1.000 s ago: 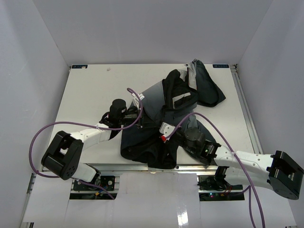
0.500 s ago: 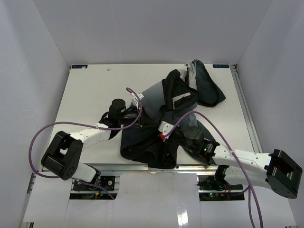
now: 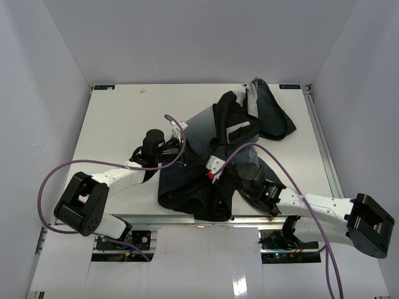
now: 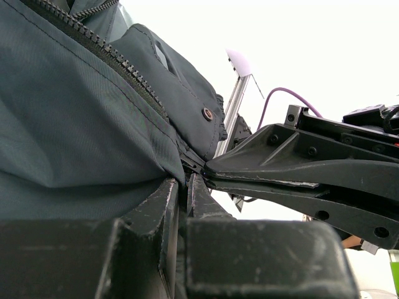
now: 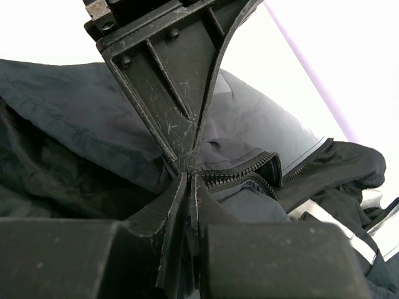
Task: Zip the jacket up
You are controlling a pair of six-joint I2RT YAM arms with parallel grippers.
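Obs.: the jacket (image 3: pixel 187 190) lies crumpled on the table (image 3: pixel 118 118), right of centre and toward the near edge, with its front open. The left gripper (image 4: pixel 187 184) is clamped on the hem fabric at the bottom end of the zipper (image 4: pixel 106 53), apparently to anchor it. The right gripper (image 5: pixel 189 180) meets it tip to tip, jaws closed on that same end (slider or bare tape, cannot tell), probably to catch the pull. Zipping has not begun.

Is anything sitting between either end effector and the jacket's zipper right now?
Nothing visible does. The left end effector and right end effector are both pinched shut on the jacket, right at its zipper, tips nearly meeting.
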